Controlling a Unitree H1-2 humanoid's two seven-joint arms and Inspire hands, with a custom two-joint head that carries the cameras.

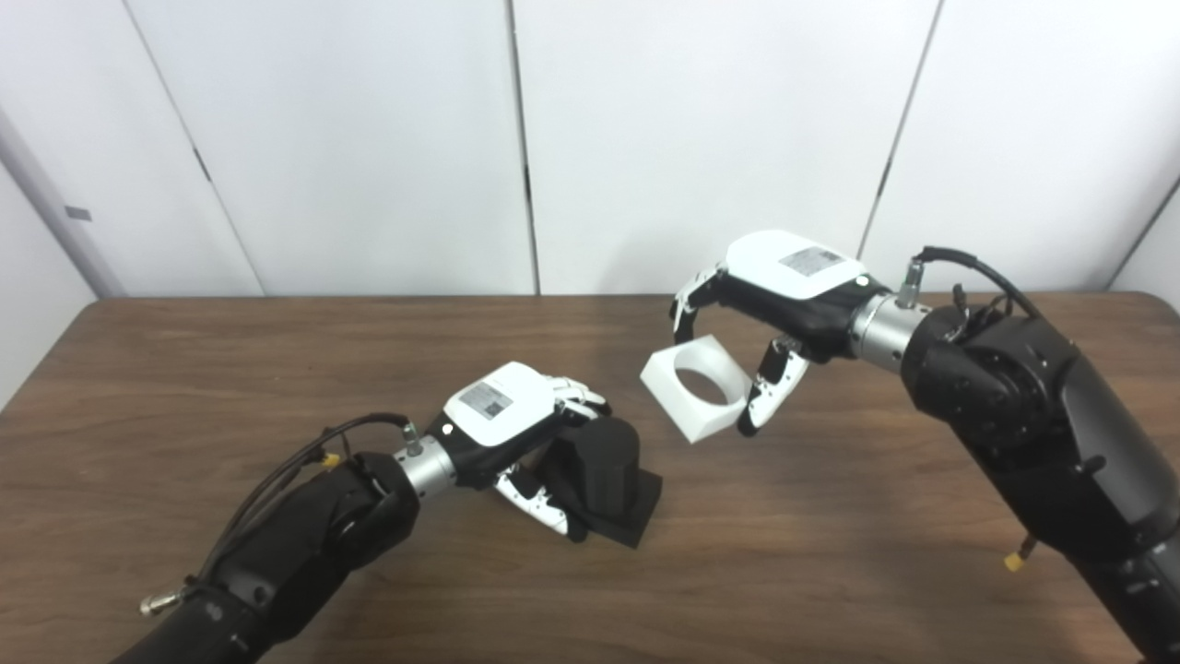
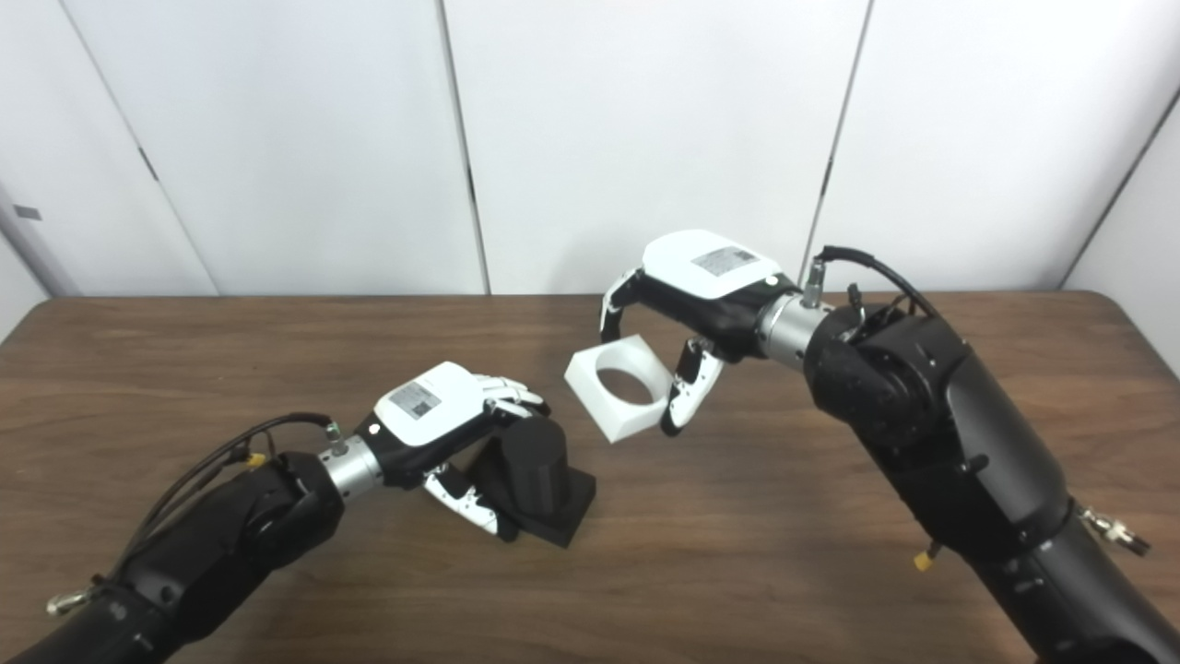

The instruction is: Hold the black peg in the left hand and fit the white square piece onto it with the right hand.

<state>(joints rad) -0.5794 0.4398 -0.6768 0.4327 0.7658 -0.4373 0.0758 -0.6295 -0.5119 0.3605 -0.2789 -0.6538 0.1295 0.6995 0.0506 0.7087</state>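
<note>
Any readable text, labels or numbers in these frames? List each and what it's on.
None readable.
Sticker on the back of the left hand: print too blurred to read.
Sticker on the back of the right hand: also too blurred.
black peg, white square piece: no markings visible.

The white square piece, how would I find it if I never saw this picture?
Start at the brown wooden table and follow the arm coming in from the right up to the right hand. Pinched in its fingers, held above the table, is the white square piece. It is the only white block here, with a big round hole through it; the black peg nearby is dark.
</note>
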